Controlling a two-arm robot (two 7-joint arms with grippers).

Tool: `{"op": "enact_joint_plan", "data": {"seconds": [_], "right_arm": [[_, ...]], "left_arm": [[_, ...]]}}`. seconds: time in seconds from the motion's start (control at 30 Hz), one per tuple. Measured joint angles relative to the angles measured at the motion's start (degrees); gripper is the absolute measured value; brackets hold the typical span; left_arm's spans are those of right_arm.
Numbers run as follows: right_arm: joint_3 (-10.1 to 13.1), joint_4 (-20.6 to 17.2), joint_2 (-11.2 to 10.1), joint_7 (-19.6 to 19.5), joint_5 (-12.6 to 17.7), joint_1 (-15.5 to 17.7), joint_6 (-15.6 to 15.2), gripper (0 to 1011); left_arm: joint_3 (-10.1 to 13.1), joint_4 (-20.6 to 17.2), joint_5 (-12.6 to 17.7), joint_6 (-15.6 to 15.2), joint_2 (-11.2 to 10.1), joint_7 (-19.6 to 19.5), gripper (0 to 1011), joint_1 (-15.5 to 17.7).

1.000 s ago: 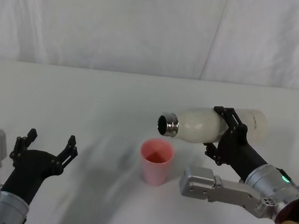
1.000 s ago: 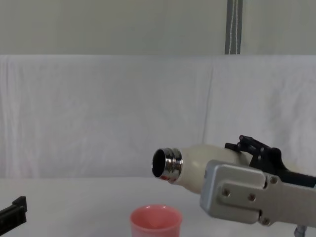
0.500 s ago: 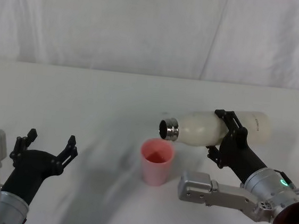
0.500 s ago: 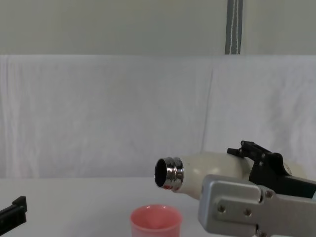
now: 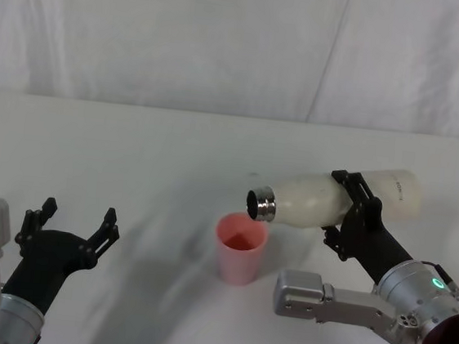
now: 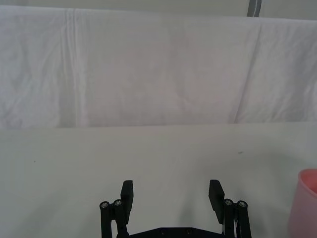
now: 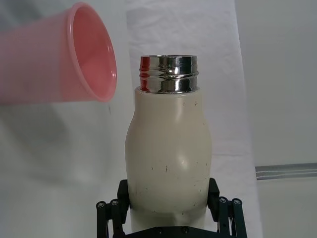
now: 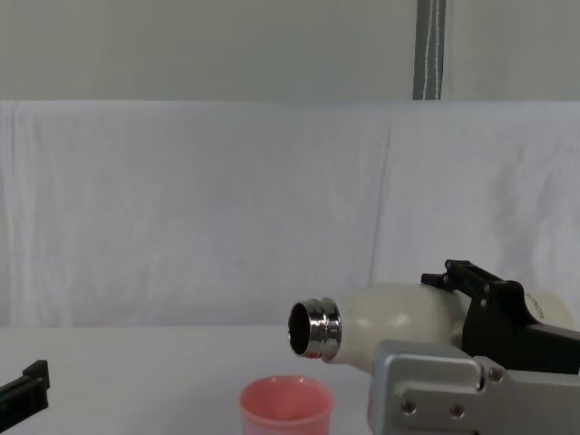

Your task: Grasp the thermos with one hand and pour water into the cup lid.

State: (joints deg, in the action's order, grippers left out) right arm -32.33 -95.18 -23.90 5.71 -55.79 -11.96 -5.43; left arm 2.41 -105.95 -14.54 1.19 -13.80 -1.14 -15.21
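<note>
Now your right end effector (image 5: pixel 349 209) clamps the thermos (image 5: pixel 325 200) nearly level above the white desk (image 5: pixel 157 156).
Its steel neck tips slightly down over the pink cup lid (image 5: pixel 240 248); your left end effector (image 5: pixel 72 223) rests spread apart, low at left.

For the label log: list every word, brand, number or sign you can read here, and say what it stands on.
Nothing can be read.
The thermos, held by the right gripper, bears a small grey mark near its base, too blurred to read.
The cup lid and left gripper bear no text.
</note>
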Motion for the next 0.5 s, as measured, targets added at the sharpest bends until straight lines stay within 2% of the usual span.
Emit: {"op": "enact_joint_plan", "data": {"seconds": [0.5], "right_arm": [[-0.01, -1.22, -0.76, 1.13, -2.04, 0.06, -1.67, 950]], "left_arm": [[0.0, 0.0, 0.0, 0.0, 0.0, 0.0, 1001, 0.0]]}}
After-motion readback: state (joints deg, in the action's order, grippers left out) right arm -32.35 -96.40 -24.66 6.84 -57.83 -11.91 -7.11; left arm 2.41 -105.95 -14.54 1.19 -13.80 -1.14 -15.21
